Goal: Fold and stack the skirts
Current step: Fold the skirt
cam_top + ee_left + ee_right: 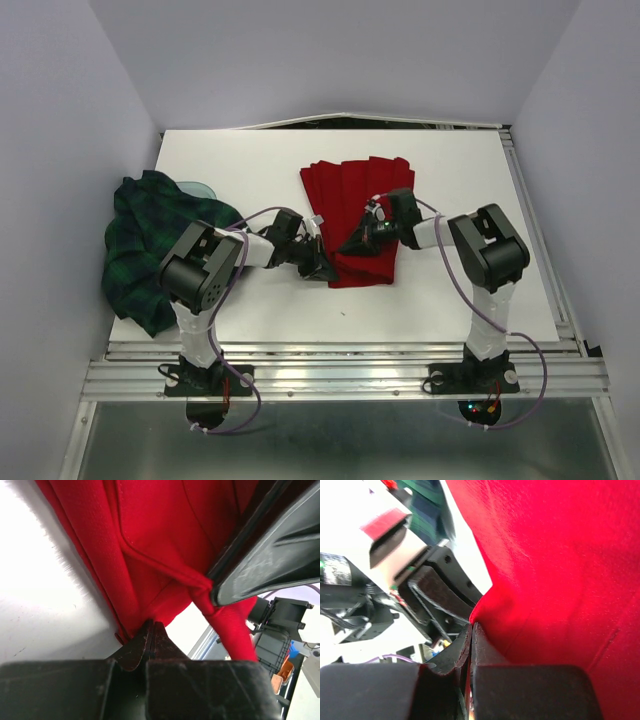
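Partly, left gripper (152, 626) and right gripper (471, 628) hide the pinched red skirt (362, 190)

Nothing legible anywhere in these, honestly. The closest thing is a small grey-white sticker (335, 569) on the black robot-arm housing (355, 615) at the left edge of the right wrist view. It has some dark print on it, but it's way too blurred to make out a single letter or number.
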{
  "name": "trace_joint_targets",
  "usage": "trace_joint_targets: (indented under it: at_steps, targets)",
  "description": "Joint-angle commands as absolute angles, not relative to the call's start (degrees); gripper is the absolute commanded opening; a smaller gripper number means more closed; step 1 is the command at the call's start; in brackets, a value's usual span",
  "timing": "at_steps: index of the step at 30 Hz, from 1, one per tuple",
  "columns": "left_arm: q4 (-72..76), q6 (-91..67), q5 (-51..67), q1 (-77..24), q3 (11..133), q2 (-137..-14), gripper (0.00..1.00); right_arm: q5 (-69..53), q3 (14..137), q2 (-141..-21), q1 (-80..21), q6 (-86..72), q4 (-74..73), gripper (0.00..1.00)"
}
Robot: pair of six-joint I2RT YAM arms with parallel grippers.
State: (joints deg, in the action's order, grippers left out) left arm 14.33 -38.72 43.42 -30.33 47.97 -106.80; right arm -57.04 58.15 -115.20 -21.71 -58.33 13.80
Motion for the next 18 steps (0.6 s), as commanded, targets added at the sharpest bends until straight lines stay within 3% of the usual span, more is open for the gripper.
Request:
trace_joint_targets:
  at_steps: [1,18]
  targets:
    - [11.6,-37.2,39.1,-30.7,47.9,-108.3,0.00,-57.3,56.4,-114.9,-22.7,-65.3,25.0,0.01]
    - [11.4,-36.9,42.5,-30.8,48.0,-104.3,0.01,-54.0,52.7,-127.4,-24.7,-61.8,36.5,0.01]
